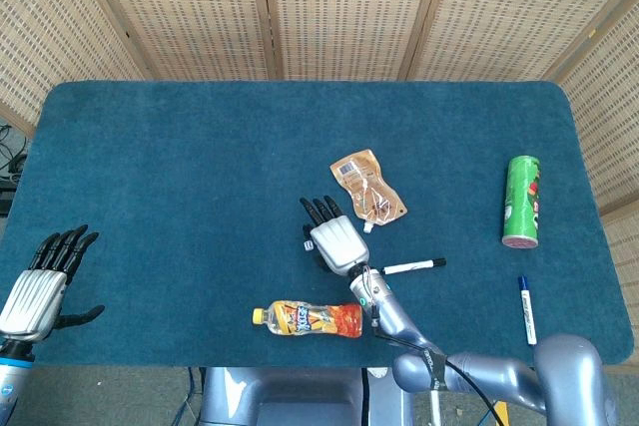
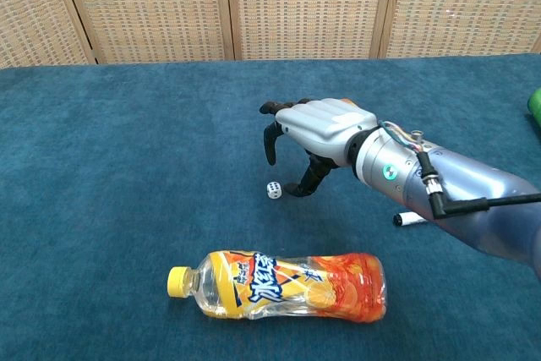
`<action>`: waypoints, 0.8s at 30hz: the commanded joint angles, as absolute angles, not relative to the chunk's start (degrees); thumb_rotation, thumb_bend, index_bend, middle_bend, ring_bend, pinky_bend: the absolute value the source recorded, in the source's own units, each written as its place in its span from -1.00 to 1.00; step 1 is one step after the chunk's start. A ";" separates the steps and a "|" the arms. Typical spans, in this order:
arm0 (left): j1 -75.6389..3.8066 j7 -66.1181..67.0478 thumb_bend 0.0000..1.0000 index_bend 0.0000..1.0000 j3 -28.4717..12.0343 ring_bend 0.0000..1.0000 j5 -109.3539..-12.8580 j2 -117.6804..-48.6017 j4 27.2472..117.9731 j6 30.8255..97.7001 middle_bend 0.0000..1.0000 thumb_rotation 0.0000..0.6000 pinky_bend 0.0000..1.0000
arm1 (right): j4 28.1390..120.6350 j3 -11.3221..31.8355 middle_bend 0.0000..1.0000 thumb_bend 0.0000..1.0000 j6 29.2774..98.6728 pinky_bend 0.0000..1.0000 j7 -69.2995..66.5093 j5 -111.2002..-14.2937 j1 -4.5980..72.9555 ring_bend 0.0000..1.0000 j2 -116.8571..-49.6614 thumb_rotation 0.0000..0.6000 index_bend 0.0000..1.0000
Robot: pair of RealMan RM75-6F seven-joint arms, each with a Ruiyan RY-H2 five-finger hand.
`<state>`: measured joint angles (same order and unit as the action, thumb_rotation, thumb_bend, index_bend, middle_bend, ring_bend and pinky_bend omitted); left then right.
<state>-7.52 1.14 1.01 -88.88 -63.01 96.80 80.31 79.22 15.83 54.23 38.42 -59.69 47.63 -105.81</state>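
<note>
- Right robot hand (image 2: 314,128) hovers over the die (image 2: 273,190), fingers spread, holding nothing.
- Left robot hand (image 1: 35,284) released.
- Bottle (image 2: 283,286) lies sideways, seemingly empty.

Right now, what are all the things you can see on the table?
die: one, white, by the right hand's fingertips
bottle: one, orange and yellow, lying at the near edge
snack pouch: one, tan, mid-table
black marker: one, right of the hand
blue marker: one, near right edge
chip can: one, green, lying right
table: one, teal cloth
left hand: open, near left corner
right hand: open, above the die
</note>
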 commanded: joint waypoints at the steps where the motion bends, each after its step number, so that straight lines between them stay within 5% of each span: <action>1: -7.57 0.88 -0.77 -1.00 0.96 -1.00 -88.74 -62.96 96.75 80.23 -1.00 1.00 -1.00 | 78.23 15.95 -1.00 -0.27 53.81 -1.00 38.63 -58.87 48.50 -1.00 -106.54 1.00 -0.22; 24: -8.10 0.15 -0.77 -1.00 1.14 -1.00 -88.06 -63.32 96.28 78.90 -1.00 1.00 -1.00 | 71.31 15.16 -1.00 -0.27 51.78 -1.00 36.33 -56.92 52.13 -1.00 -110.24 1.00 -0.22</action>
